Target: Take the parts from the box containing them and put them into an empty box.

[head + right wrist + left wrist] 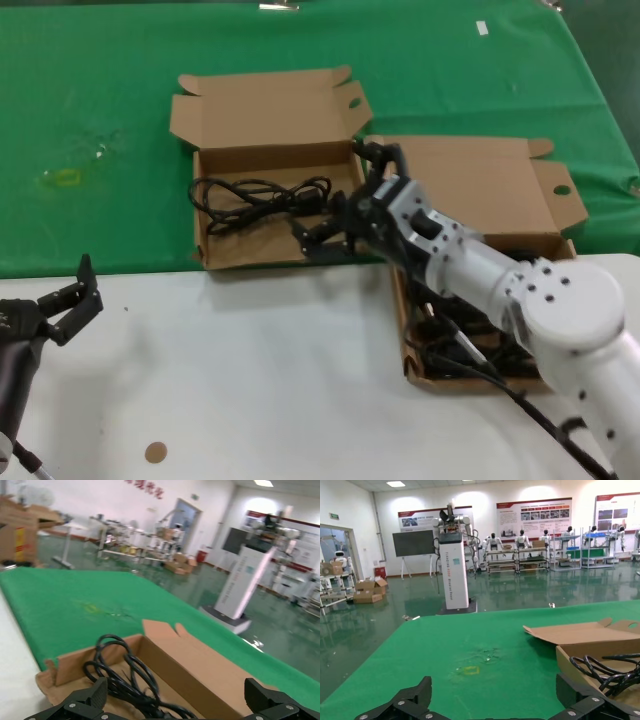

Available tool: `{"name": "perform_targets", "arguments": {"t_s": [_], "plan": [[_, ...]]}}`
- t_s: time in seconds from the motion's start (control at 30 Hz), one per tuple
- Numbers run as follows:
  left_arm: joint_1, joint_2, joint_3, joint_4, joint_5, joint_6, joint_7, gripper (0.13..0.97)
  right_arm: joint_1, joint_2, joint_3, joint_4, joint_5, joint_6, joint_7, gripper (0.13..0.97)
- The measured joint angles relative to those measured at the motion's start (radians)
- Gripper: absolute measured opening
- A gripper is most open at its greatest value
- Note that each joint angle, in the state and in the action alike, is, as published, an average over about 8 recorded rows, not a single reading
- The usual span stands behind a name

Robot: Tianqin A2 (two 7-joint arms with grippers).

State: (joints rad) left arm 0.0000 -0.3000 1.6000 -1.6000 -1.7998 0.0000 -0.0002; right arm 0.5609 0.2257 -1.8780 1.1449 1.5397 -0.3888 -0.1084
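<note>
Jaws apart: right gripper (pixel 322 236) | black coiled cord (pixel 255 197) in wavy-lidded box (pixel 262 105)

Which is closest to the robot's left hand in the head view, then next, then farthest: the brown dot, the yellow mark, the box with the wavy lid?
From the left hand:
1. Brown dot, on the white table.
2. Yellow mark, on the green cloth.
3. Wavy-lid box, farther right.

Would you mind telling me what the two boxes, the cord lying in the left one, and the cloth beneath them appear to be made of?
Both the left box and the right box look like plain brown corrugated cardboard, matte, with folded flaps and raw cut edges. The cord seems rubber or plastic sheathed: black, smooth, bending in loose coils. The green cloth looks like matte fabric, possibly felt; its weave cannot be made out.
</note>
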Motion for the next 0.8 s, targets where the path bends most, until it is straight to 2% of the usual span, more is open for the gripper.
{"name": "perform_targets", "arguments": {"t_s": [0.1,0.23,0.5,0.8], "plan": [[0.0,0.0,0.0,0.0,0.0,0.0,0.0,0.847,-0.051,0.007,0.025,0.042,0.024,0.036,0.01,0.966],[0.0,0.0,0.0,0.0,0.0,0.0,0.0,0.847,-0.12,0.016,0.059,0.096,0.055,0.082,0.023,0.966],[0.0,0.0,0.0,0.0,0.0,0.0,0.0,0.942,-0.255,0.034,0.127,0.207,0.118,0.177,0.049,0.966],[0.0,0.0,0.0,0.0,0.0,0.0,0.0,0.966,-0.406,0.054,0.201,0.329,0.188,0.281,0.078,0.966]]}}
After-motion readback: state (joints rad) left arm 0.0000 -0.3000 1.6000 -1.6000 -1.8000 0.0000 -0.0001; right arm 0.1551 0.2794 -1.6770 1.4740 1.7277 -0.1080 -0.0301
